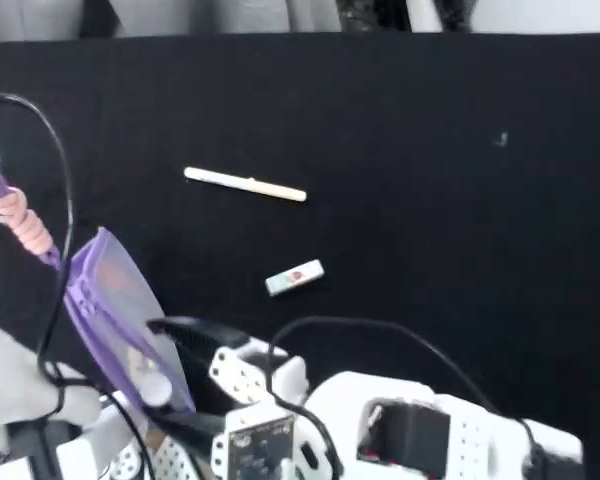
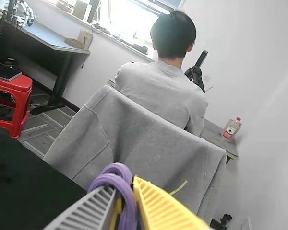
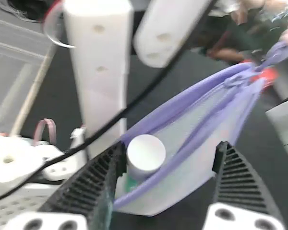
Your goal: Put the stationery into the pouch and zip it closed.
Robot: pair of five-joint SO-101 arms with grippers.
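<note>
A purple see-through pouch (image 1: 115, 300) hangs tilted above the table's near left. Its purple loop (image 2: 116, 176) is pinched in my left gripper (image 2: 126, 194), which is shut on it; a pink coiled cord (image 1: 25, 225) runs from the pouch's upper corner. My right gripper (image 3: 170, 148) is open, its black fingers (image 3: 93, 182) on either side of the pouch's lower end (image 3: 197, 143). A white round cap (image 3: 145, 152) shows inside the pouch beside one finger. A white pen (image 1: 245, 186) and a small eraser (image 1: 294, 277) lie on the black table.
The black table (image 1: 440, 200) stretches wide to the right and back. White arm housings (image 1: 410, 425) and cables (image 1: 60, 180) crowd the near edge. Beyond the table stand a chair draped in grey cloth (image 2: 134, 143) and a red stool (image 2: 12, 96).
</note>
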